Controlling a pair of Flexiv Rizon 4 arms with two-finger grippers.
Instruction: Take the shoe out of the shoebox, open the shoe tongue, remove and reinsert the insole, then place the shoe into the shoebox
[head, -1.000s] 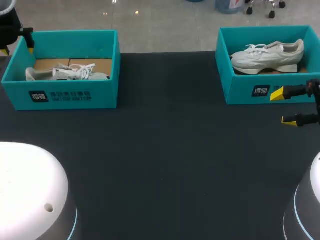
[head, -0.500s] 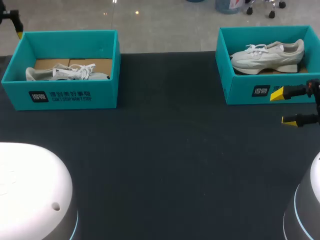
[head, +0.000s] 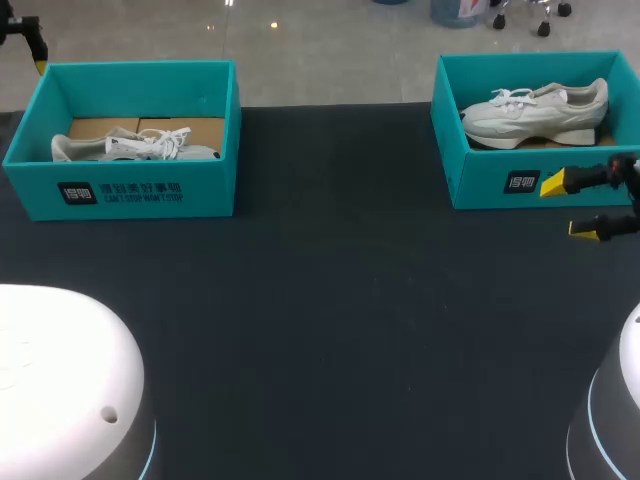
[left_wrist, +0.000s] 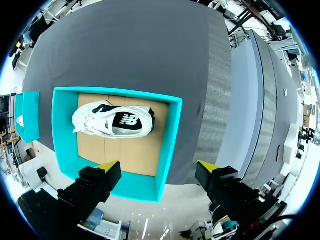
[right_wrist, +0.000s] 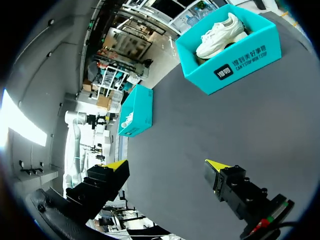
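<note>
You see the left shoe (left_wrist: 114, 120) lying in the left shoebox (head: 200, 195) at the far-left corner of the desk (head: 320, 330), ahead of the wide-open, empty left jaws. The right shoe (head: 535, 112) sits in the right shoebox (head: 480, 185) at the far-right corner. The right jaws, open and empty, hang beside its black-printed front wall.

A: Where are the shoeboxes sitting?

B: Both are sitting open on the dark desk (head: 330, 300), well apart. The left shoebox (head: 120, 190), teal with no lid, is standing at the far left side. The right shoebox (head: 490, 185), also teal, is standing at the far right side.

A: And the shoes?

B: The left shoe (head: 135, 147), white with loose laces, is lying low on the brown cardboard floor, and its dark inner part is showing. The right shoe (head: 535, 112), white, is standing upright on its sole, with the toe pointing toward the desk's middle.
</note>
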